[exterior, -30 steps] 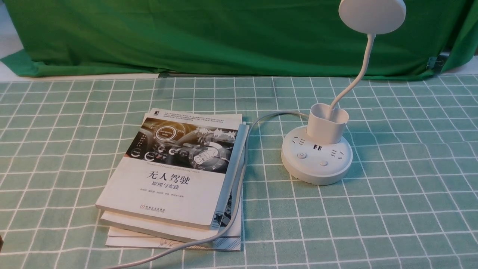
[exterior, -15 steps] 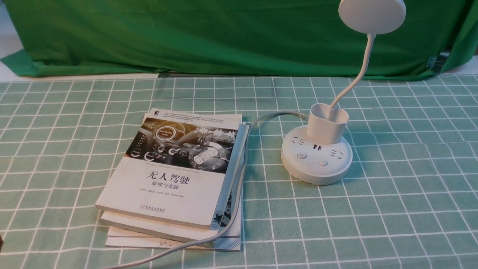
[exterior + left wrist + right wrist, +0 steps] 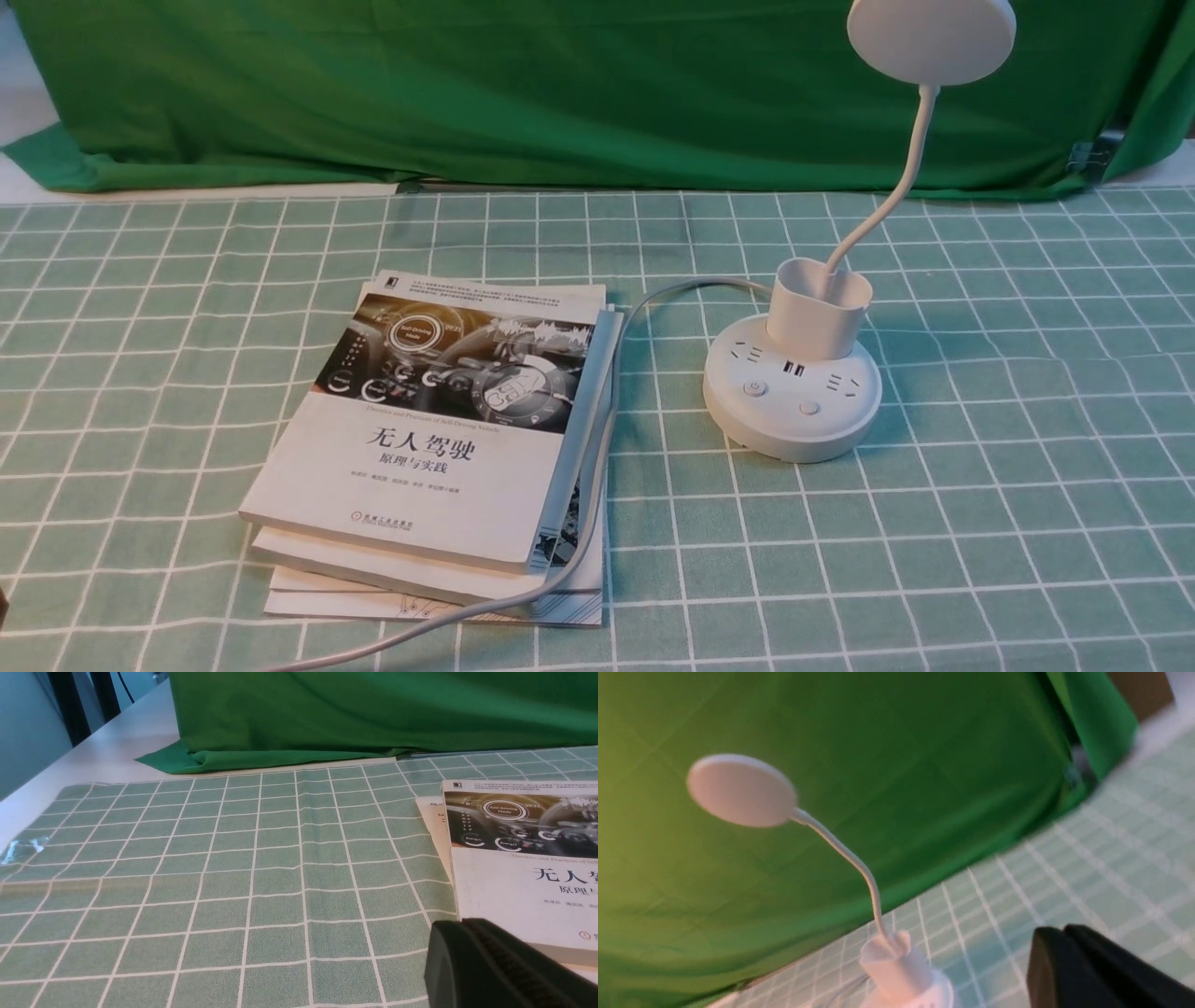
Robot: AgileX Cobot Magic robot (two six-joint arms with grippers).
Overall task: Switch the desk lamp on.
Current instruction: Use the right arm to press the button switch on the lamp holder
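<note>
The white desk lamp stands right of centre in the front view: round puck base (image 3: 792,397) with sockets and two buttons (image 3: 754,388) (image 3: 808,408), cup holder (image 3: 819,308), curved gooseneck (image 3: 892,201) and disc head (image 3: 930,37), unlit. No gripper shows in the front view. In the right wrist view, blurred, the lamp head (image 3: 740,789) and cup (image 3: 894,963) show ahead, and my right gripper (image 3: 1057,933) is shut and empty. In the left wrist view my left gripper (image 3: 460,926) is shut and empty, raised well above the table.
A stack of books (image 3: 439,439) lies left of the lamp, also in the left wrist view (image 3: 518,858). The lamp's grey cord (image 3: 597,467) runs from the base over the books' right edge to the table front. A green cloth backdrop (image 3: 523,84) hangs behind the checked tablecloth (image 3: 980,523).
</note>
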